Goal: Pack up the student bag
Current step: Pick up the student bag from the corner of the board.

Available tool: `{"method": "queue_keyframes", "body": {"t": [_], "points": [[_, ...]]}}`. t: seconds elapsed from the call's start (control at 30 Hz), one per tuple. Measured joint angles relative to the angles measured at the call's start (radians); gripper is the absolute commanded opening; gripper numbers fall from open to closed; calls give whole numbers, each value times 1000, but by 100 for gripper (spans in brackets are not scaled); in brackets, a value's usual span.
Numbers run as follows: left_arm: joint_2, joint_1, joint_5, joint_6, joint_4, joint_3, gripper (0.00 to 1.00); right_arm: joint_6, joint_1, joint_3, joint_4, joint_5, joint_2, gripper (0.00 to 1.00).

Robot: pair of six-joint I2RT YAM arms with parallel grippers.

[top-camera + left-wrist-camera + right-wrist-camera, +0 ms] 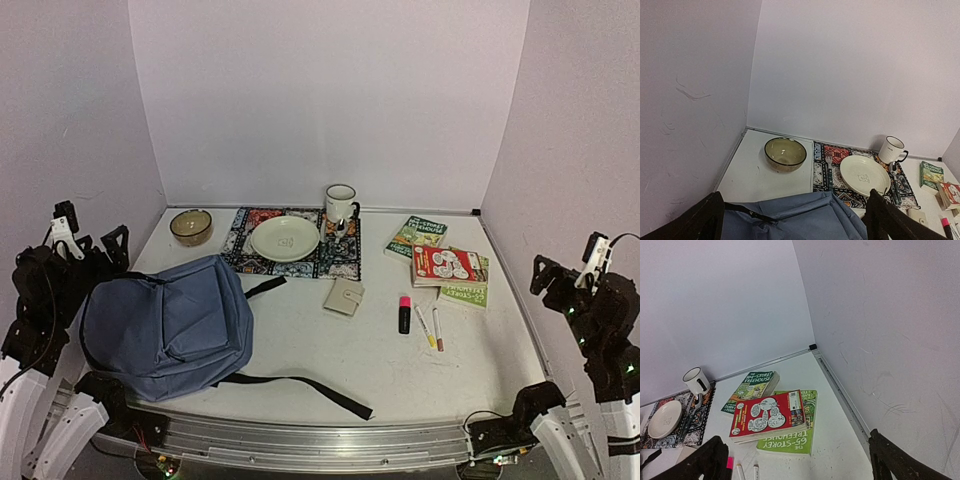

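The student bag, slate blue with black straps, lies flat and zipped at the table's front left; its top edge shows in the left wrist view. My left gripper hangs open just left of and above the bag, nothing between its fingers. At the far right edge my right gripper is also open and empty, raised beside a red book lying on a light green book. A dark green book lies behind them.
Between bag and books lie a beige wallet, a pink highlighter and two pens. At the back a patterned placemat carries a plate, fork and mug; a bowl sits to its left.
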Motion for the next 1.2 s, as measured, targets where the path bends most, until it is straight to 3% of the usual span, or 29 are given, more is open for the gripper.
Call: {"method": "queue_keyframes", "body": {"t": [0.23,0.47,0.67,0.9,1.07,1.2], "points": [[84,0,34,-52,-38,61,99,16,0,60,-19,-185,106,98],[355,0,169,-191,-147,166,99,9,0,67,-19,-408,294,98],[559,0,211,-327,-257,170,97,-6,0,68,-17,-528,406,98],[686,0,207,-447,-306,121,93,-10,17,47,17,-606,445,98],[766,-8,208,-502,-321,77,89,4,115,3,54,-598,476,98],[821,-42,209,-544,-311,48,78,37,270,-25,105,-541,530,98]]}}
